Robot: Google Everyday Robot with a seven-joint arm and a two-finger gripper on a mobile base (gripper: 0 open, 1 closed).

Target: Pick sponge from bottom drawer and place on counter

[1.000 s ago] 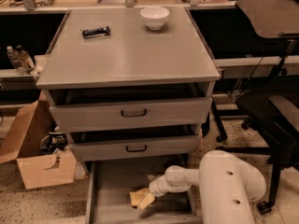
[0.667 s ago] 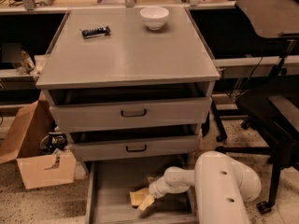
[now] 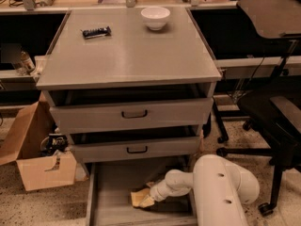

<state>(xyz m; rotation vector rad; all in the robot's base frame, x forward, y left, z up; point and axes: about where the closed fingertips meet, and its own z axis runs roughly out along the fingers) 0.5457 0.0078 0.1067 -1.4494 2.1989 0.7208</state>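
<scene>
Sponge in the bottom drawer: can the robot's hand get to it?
Probably yes. The hand is down inside the open bottom drawer, right at the sponge, and nothing shows between them. The middle drawer above does not cover that spot.

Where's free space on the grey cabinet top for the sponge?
The wide grey counter is bare across its middle and front; the small black bar and white bowl crowd the back. The gripper is down in the grey bottom drawer at the pale yellow sponge.
</scene>
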